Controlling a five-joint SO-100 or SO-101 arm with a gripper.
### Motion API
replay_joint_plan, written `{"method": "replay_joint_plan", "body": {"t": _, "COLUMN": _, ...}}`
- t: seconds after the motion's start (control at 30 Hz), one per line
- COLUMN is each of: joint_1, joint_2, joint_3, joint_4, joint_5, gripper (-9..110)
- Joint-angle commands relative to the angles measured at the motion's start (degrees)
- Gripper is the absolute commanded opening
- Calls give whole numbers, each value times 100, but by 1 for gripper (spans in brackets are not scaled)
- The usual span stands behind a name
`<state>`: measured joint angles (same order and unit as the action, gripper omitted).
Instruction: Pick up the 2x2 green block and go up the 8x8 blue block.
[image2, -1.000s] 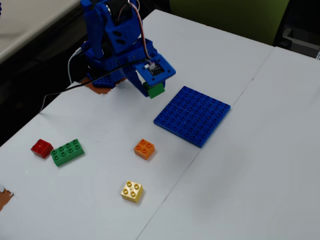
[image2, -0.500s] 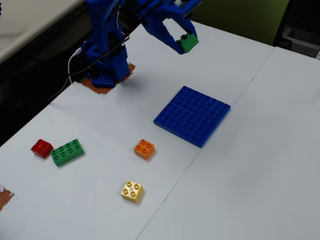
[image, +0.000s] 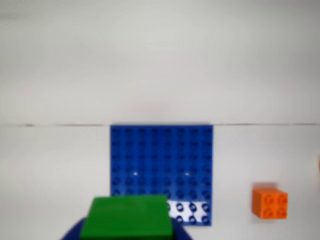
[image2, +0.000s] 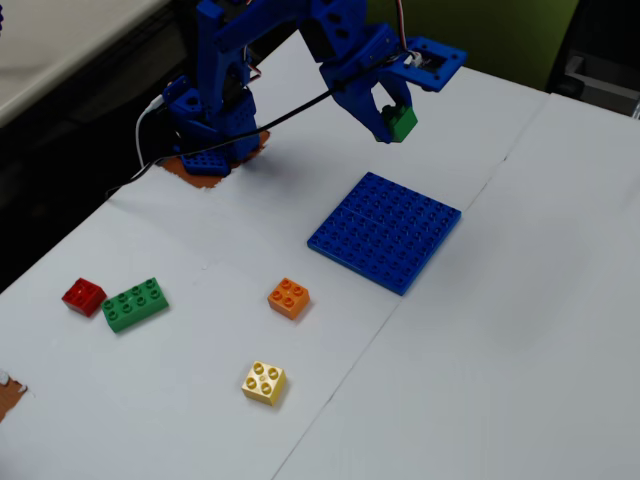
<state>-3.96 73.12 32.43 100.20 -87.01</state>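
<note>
Your gripper (image2: 393, 118) hung in the air above the table (image2: 520, 330), its jaws pinched on the 2x2 green block (image2: 401, 123), which rode clear of every surface. In the fixed view, the block sat above and just beyond the far edge of the 8x8 blue block (image2: 385, 231), not touching it. The baseplate lay flat on the white table, turned at an angle to the camera.

Through the wrist view you saw the same green block (image: 127, 217) filling the bottom of the frame, overlapping the near edge of the blue baseplate (image: 161, 165), with an orange brick (image: 270, 203) to the baseplate's right.

In the fixed view, the orange brick (image2: 289, 297) rested on the table near the baseplate's left corner, apart from it. A yellow brick (image2: 264, 383) lay farther out from the baseplate, beyond the orange one. A longer green brick (image2: 134, 304) and a red brick (image2: 83, 296) sat just beside each other, well apart from the baseplate on the left. The arm's base (image2: 210, 135) stood at the table's edge, left of the baseplate.
</note>
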Motion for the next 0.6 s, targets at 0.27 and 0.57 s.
{"method": "replay_joint_plan", "body": {"t": 0.27, "joint_1": 193, "joint_2": 264, "joint_3": 650, "joint_4": 35, "joint_5": -404, "gripper": 0}}
{"method": "replay_joint_plan", "body": {"t": 0.57, "joint_1": 343, "joint_2": 290, "joint_3": 800, "joint_4": 26, "joint_5": -554, "gripper": 0}}
